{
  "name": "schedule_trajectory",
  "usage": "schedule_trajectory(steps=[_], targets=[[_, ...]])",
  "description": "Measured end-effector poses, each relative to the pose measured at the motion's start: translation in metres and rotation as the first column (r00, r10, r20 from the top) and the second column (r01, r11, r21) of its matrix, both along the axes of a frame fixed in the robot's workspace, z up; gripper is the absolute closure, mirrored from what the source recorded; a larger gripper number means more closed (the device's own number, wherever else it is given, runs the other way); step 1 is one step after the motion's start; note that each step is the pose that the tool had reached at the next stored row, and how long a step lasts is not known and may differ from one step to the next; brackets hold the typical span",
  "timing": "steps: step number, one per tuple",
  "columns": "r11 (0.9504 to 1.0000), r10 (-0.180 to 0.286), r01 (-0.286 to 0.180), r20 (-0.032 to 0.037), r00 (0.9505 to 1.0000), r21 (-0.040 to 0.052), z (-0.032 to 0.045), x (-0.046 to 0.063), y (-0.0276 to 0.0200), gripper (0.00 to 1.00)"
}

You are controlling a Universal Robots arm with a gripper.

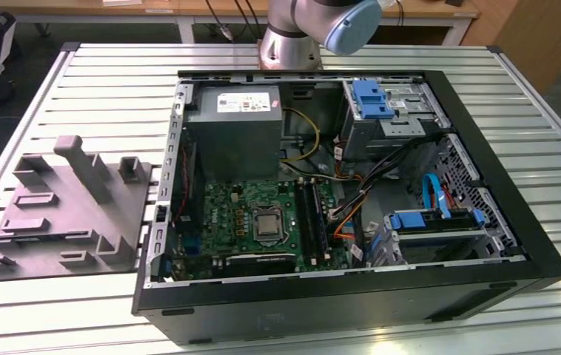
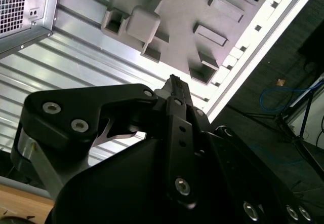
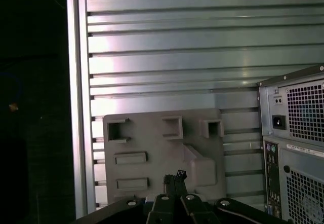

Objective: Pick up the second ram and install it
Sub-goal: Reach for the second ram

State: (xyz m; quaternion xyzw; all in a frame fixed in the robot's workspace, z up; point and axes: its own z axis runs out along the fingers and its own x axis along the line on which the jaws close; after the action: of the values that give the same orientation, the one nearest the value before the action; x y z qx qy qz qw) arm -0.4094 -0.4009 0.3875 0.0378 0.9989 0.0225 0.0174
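In the exterior view you see a ram stick (image 1: 307, 218) standing in its slot on the motherboard (image 1: 226, 211) inside the open case (image 1: 360, 303), and in both wrist views your gripper (image 2: 174, 83) (image 3: 175, 176) hangs above the grey tray (image 2: 177, 11) (image 3: 152, 133), fingers pressed together on nothing.

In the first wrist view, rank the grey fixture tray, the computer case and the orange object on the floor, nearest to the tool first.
1. Grey fixture tray, directly below the tool.
2. Computer case, beside the tray on the table.
3. Orange object, off the table on the dark floor.
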Motion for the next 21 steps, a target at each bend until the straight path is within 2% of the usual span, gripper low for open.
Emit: schedule_trajectory(steps=[9, 15, 21], targets=[[1.0, 0.0, 0.0, 0.0, 1.0, 0.0, -0.0029, 0.0, -0.0118, 0.9], [1.0, 0.0, 0.0, 0.0, 1.0, 0.0, -0.0073, -0.001, -0.021, 0.9], [1.0, 0.0, 0.0, 0.0001, 1.0, 0.0001, -0.0124, -0.003, -0.0274, 0.9]])
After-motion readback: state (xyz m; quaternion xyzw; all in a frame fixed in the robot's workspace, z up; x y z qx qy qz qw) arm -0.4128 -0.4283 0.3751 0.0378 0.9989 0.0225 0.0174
